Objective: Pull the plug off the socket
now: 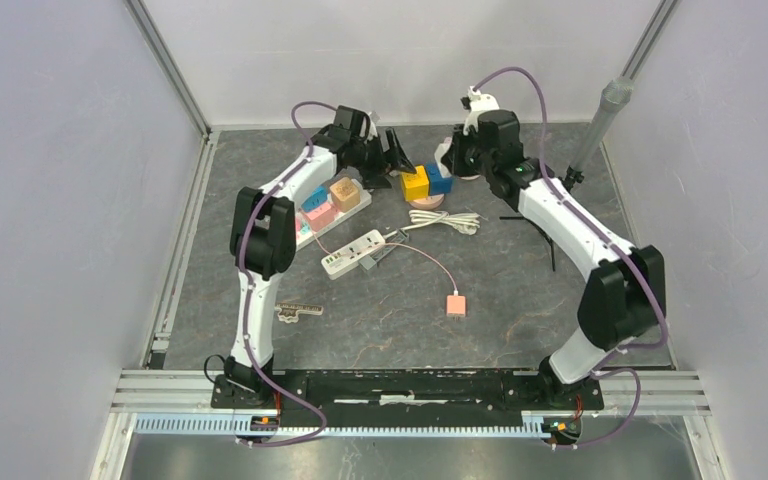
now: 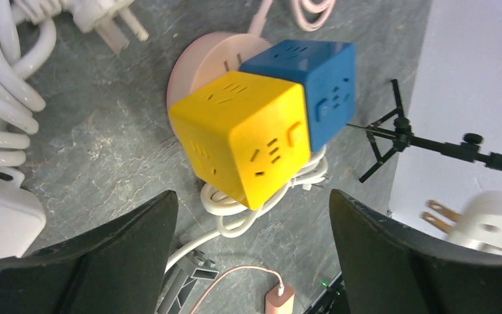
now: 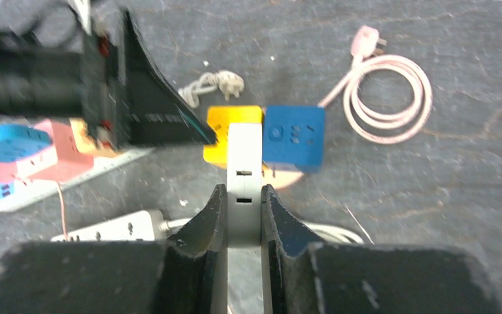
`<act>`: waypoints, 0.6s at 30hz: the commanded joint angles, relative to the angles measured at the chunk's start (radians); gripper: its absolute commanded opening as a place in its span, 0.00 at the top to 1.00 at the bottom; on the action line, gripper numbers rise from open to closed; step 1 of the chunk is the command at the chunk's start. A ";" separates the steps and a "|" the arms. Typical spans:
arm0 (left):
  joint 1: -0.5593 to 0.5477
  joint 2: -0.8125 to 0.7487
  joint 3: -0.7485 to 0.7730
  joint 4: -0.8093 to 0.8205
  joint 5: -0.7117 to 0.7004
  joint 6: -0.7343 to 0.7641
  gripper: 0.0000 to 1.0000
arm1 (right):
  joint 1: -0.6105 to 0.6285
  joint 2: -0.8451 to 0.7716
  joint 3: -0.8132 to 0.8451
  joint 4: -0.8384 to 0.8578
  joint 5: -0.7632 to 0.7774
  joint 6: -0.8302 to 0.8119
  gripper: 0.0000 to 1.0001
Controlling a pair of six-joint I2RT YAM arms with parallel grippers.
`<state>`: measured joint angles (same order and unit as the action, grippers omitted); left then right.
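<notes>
My right pincer [image 3: 244,193] is pinched narrow on the white flat-bodied plastic plug [image 3: 244,154], one dark finger pressed to each broad face. From my right wrist I see only the plug's back and upper edge. Its prongs are hidden behind its own body, and its lower end is lost between my fingers. It also covers the seam between the yellow plastic cube socket [image 3: 217,127] and the blue plastic cube socket [image 3: 294,134], so from that view I cannot tell whether it touches either.

My left wrist view shows more. At its lower right the plug appears blurred and cut off by the frame edge, with brass prongs [image 2: 439,218] bare in the air, well apart from both cubes.

My left pincer [image 2: 251,216] stands wide and holds nothing, its two fingers filling the bottom corners of its own view. The yellow cube lies just beyond the gap between them, with loops of thick white cable [image 2: 222,209] on the table beside it. The blue cube touches the yellow one's side. Both sit on a pale pink round base [image 2: 196,59], which they mostly cover.

From overhead, both pincers sit near the cubes at the far middle of the grey stone-patterned table [image 1: 520,300], the left one on their left and the right one on their right. The plug there is only a small white patch, too small to make out.
</notes>
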<state>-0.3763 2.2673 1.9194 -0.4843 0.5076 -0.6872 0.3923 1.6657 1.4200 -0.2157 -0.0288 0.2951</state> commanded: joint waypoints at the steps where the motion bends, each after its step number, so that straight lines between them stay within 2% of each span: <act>1: 0.026 -0.109 0.051 0.015 0.070 0.151 0.00 | -0.006 -0.103 -0.114 -0.107 0.023 -0.098 1.00; 10: 0.032 -0.243 -0.082 -0.015 -0.003 0.257 0.00 | -0.007 -0.177 -0.296 -0.326 -0.054 -0.134 1.00; 13: 0.032 -0.278 -0.122 -0.014 -0.032 0.269 0.00 | -0.007 -0.194 -0.347 -0.339 -0.092 -0.142 1.00; 18: 0.031 -0.310 -0.178 0.004 -0.038 0.275 0.00 | -0.007 -0.212 -0.448 -0.268 -0.249 -0.117 1.00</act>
<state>-0.3435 2.0117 1.7809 -0.4923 0.4957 -0.4717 0.3859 1.5024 1.0168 -0.5304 -0.1432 0.1749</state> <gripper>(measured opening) 0.994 0.201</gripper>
